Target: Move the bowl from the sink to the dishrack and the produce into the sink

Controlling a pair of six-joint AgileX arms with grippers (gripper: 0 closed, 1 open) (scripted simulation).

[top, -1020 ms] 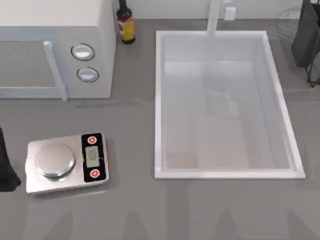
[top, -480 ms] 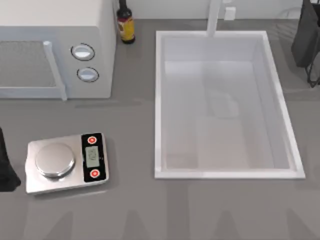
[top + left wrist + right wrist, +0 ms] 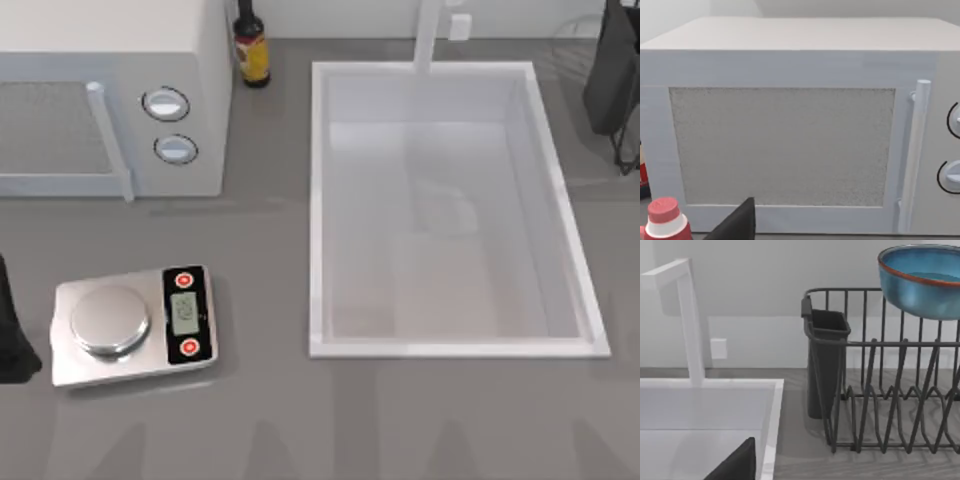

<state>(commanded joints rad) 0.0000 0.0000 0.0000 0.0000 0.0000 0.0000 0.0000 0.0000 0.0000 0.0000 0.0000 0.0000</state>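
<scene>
The bowl (image 3: 922, 282) sits above the dishrack (image 3: 890, 390) wires, ahead of my right end effector (image 3: 732, 465), whose grip I cannot tell. The sink (image 3: 318, 200) basin holds nothing; my left end effector (image 3: 735, 225) faces the microwave (image 3: 790, 125).

- left arm (image 3: 12, 330): matte black, smooth angular tip, no markings visible
- left hand (image 3: 737, 224): one dark grey pointed finger tip, flat-faced
- right hand (image 3: 735, 464): same dark grey wedge-shaped tip, plain surface

Blue bowl (image 3: 921, 282) – reddish rim, white sink (image 3: 318, 210), dark, perhaps charcoal, dishrack (image 3: 880, 390)
</scene>
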